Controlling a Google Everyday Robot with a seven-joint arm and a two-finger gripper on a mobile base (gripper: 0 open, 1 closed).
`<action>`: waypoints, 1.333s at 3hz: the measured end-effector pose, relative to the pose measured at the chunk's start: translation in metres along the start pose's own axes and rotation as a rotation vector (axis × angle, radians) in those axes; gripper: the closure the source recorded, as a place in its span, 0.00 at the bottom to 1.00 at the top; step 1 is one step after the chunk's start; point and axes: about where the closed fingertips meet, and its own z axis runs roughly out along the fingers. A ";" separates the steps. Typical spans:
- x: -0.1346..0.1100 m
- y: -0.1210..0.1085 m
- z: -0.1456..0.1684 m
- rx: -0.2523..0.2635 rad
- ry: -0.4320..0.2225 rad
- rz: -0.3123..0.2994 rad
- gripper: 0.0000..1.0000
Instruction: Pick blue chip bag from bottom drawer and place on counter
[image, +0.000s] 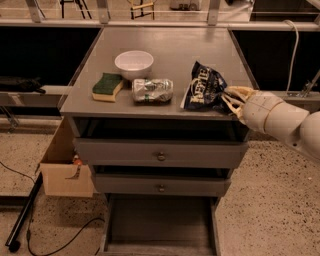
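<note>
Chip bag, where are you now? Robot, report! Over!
Gripper at right edge of counter, right beside blue chip bag. Bag lies on counter; bottom drawer open below. Crushed can sits apart, left of bag.
</note>
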 end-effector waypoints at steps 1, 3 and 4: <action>0.000 0.000 0.000 0.000 0.000 0.000 0.82; 0.000 0.000 0.000 0.000 0.000 0.000 0.35; 0.000 0.000 0.000 0.000 0.000 0.000 0.04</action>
